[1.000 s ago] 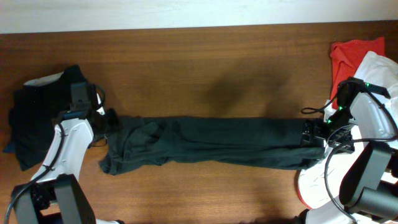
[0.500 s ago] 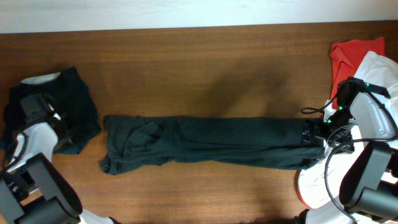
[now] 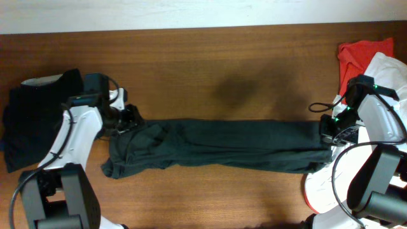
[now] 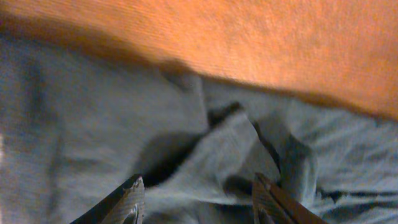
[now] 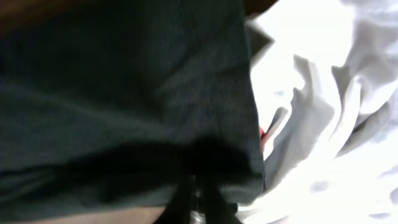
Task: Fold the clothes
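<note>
Clothes lie in a dark pile [image 3: 35, 127] at the far left of the table [image 3: 210, 63]. Next to it the left gripper [image 3: 129, 119] hovers over the crumpled upper left corner of the long dark garment [image 3: 235, 146], which lies as a narrow strip across the middle. Its fingers [image 4: 132, 200] are apart, with nothing between them.

At the strip's right end sits the right gripper [image 3: 325, 131]. The wrist view is too dark, so I cannot tell if its fingers pinch the hem. Beyond it lie a red shirt [image 3: 359, 54] and a white shirt [image 3: 389, 67].

The risk, I think, is that the left fingers close on only one wrinkle, so the layers separate when lifted.

Half a second ago the left arm was away over the pile; now it is back at the corner. The right gripper has shifted slightly outward.
</note>
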Available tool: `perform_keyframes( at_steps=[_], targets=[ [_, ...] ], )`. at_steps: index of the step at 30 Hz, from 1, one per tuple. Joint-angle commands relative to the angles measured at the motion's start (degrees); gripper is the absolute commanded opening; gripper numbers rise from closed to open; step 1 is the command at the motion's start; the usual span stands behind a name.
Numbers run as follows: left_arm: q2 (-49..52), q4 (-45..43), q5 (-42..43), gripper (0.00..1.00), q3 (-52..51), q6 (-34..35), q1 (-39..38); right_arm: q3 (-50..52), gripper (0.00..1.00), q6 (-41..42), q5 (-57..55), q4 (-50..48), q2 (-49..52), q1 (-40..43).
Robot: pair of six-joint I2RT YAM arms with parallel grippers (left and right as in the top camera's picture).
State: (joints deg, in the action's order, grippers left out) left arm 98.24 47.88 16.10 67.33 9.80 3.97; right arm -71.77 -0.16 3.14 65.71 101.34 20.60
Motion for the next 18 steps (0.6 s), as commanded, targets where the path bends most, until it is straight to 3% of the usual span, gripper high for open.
perform_keyframes(
  at_steps=[1,6,9,13,18],
  targets=[
    [-1.16,2.25,0.63,0.55,-0.79,-1.36,-3.13,0.15,0.04,7.21,0.74,-2.23,0.24,1.38],
    [-1.16,5.01,0.66,0.55,-0.83,-1.36,-3.5,1.11,0.04,5.27,-0.42,-5.22,0.31,3.5],
    [-1.16,5.11,0.66,0.55,-0.83,-1.36,-3.5,2.91,0.04,10.21,-2.25,-9.75,0.31,5.07],
    [-1.16,5.62,0.63,0.55,-0.98,-1.38,-3.5,5.6,0.04,10.14,-1.64,-10.78,0.31,7.23],
    [-1.16,-0.94,0.35,0.55,-8.46,-1.38,-3.43,6.51,0.04,10.1,-0.98,-10.27,0.31,7.21]
  ],
)
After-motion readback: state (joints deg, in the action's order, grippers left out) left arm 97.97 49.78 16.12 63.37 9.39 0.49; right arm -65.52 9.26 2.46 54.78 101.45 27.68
